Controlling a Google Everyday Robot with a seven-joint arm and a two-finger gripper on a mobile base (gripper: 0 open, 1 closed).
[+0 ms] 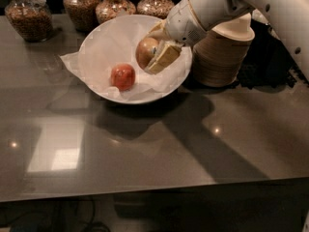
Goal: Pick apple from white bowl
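Note:
The white bowl, lined with crinkled white paper, stands at the back of the grey table. A red-orange round fruit lies in it on the left. My gripper reaches in from the upper right and is shut on the yellowish-tan apple, holding it over the bowl's right half, raised off the paper. One tan finger lies against the apple's right side; the other finger is mostly hidden behind the apple.
Stacks of beige paper bowls stand just right of the white bowl, under my arm. Several glass jars of nuts and grains line the back edge. The grey table stretches toward the front.

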